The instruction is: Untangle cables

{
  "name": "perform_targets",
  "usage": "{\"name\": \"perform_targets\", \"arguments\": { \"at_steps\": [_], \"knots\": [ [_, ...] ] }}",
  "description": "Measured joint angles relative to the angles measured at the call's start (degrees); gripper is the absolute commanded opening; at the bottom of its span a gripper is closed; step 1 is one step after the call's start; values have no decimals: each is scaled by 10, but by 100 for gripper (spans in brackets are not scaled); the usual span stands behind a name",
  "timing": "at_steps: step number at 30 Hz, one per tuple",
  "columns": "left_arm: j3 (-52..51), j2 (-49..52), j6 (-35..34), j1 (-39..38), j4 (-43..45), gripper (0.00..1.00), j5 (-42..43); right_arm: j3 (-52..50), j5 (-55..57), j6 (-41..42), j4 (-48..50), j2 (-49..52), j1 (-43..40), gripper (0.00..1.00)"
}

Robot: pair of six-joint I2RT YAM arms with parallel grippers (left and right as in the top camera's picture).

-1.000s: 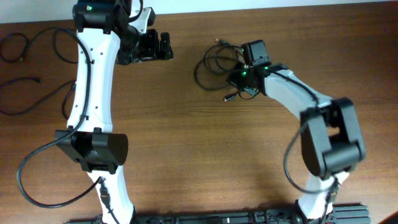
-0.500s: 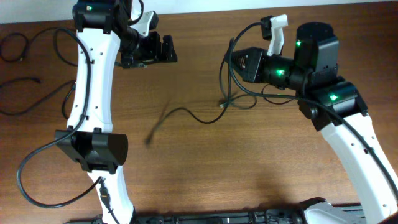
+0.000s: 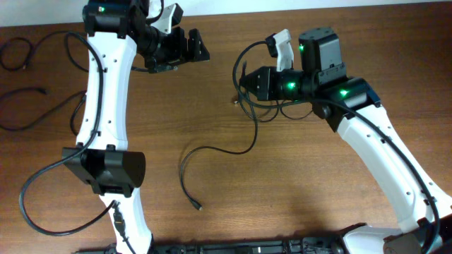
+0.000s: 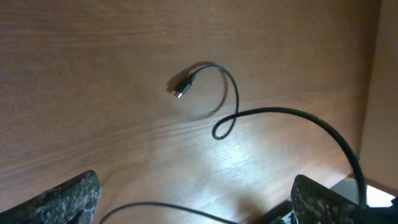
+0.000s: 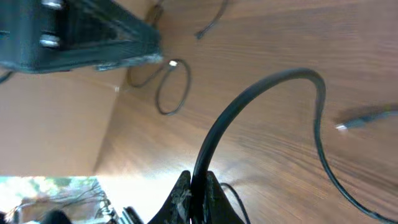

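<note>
One thin cable is pinched tight in the right hand, up off the surface. From that hand it runs left and back toward the robot's body, ending in a plug. The left hand is wide open and empty, further left of the right hand. A second ago the right hand was down low on the surface. Now it is lifted.

**Obscured and cropped items**
Right wrist view: plug blurred at the right edge; held cable exits bottom right. Overhead: cable loops partly hidden behind right gripper; left-edge cables cropped.
</note>
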Motion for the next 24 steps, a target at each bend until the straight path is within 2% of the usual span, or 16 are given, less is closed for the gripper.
{"name": "perform_targets", "arguments": {
  "at_steps": [6, 9, 14, 18, 24],
  "knots": [
    [0, 0, -16, -2, -1, 99, -2, 0, 28, -5, -54, 18, 0, 4],
    [0, 0, -63, -2, -1, 99, -43, 0, 28, -6, -55, 18, 0, 4],
    [0, 0, -92, -2, 0, 99, -74, 0, 16, -9, -56, 18, 0, 4],
    [0, 0, -129, -2, 21, 99, -78, 0, 14, -51, -65, 18, 0, 4],
    [0, 2, -142, -2, 23, 99, -77, 0, 19, -77, -81, 18, 0, 4]
  ]
}}
